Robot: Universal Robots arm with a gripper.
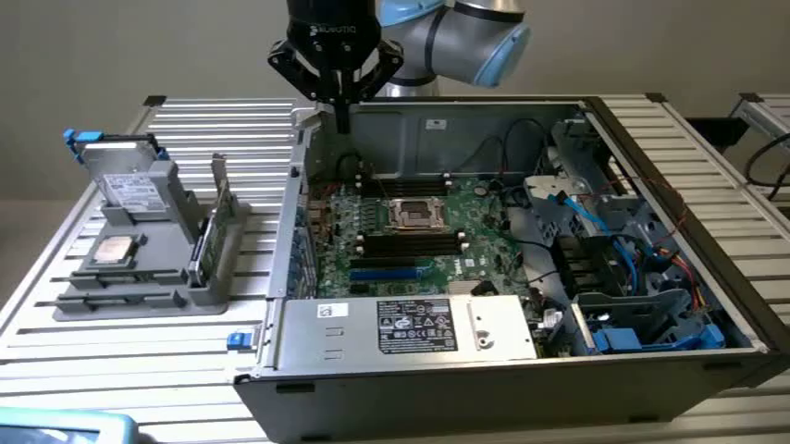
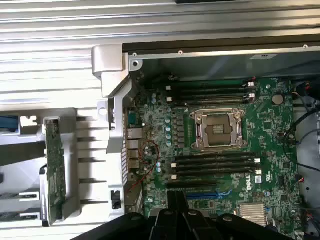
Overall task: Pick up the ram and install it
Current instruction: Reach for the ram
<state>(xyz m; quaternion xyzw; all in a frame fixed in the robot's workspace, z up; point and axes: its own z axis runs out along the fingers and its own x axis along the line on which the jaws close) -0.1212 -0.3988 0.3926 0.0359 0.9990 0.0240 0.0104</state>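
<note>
My gripper (image 1: 342, 116) hangs shut and empty over the far corner of the open computer case (image 1: 370, 370), on the exterior view's left. In the wrist view its dark fingers (image 2: 176, 200) close together above the motherboard (image 2: 265, 115). Black memory slots (image 2: 215, 165) lie on both sides of the processor socket (image 2: 218, 129), and nothing stands in them. Green boards (image 1: 210, 242) stand on edge in a grey fixture (image 1: 136, 301) outside the case; a green board (image 2: 54, 170) also shows in the wrist view. I cannot tell the ram apart from the bracketed card there.
The fixture also carries a hard drive (image 1: 129, 185) and a square silver processor (image 1: 117, 248). Inside the case, blue and black cables (image 1: 593, 222) crowd the exterior view's right, and a labelled metal box (image 1: 408, 326) sits at the front. The case's side wall (image 1: 296, 203) stands between gripper and fixture.
</note>
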